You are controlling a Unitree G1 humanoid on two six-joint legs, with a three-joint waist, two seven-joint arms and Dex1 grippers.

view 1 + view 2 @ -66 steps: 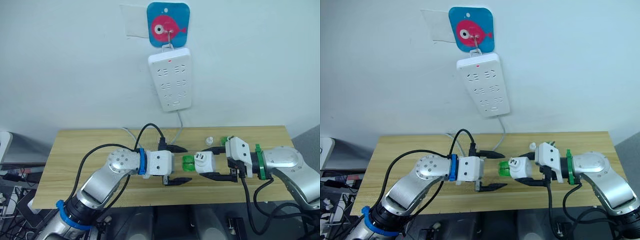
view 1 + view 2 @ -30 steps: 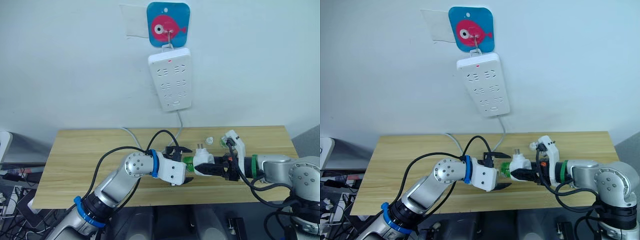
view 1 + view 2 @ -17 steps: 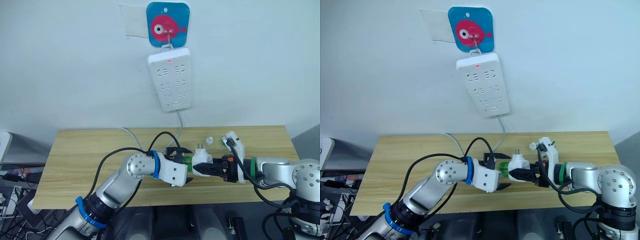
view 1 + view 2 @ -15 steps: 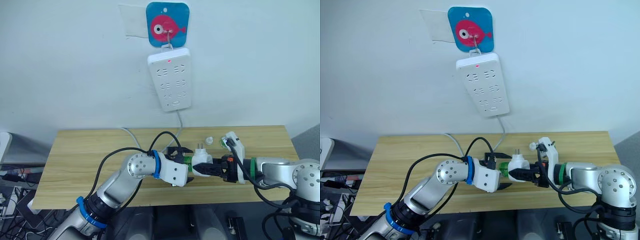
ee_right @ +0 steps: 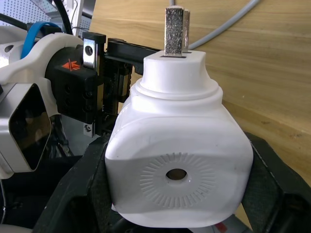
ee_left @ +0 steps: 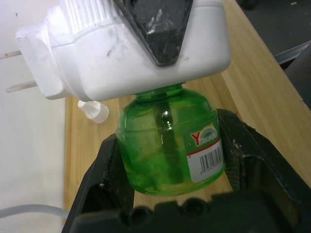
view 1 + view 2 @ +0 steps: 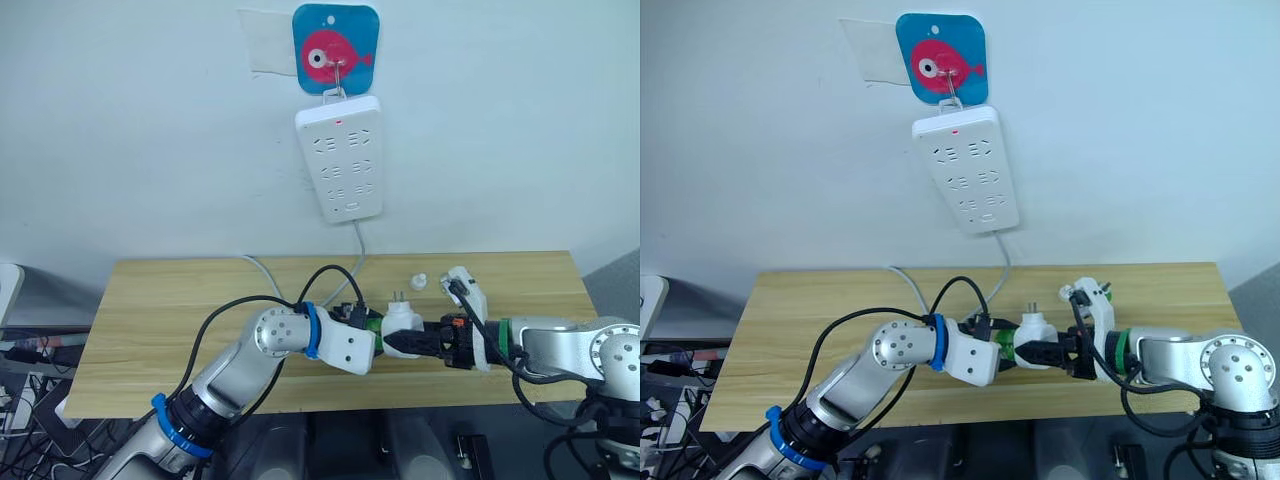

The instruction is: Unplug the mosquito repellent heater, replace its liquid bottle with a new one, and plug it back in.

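The white mosquito repellent heater is held over the table with its two prongs pointing up, and my right gripper is shut on its body. From its underside a green liquid bottle sticks out sideways. It has no cap, and a dark wick runs up into the unit. My left gripper is shut on this bottle, one black finger against each side. The two grippers meet at the table's middle, left gripper facing right. The new one is hidden.
A small loose white cap lies on the wooden table just behind the heater. The long white power strip hangs on the wall above, its cord running down to the table's back edge.
My left gripper has moved right to the heater and gone from open to shut on the green bottle. The right gripper still holds the heater, now slightly lower.
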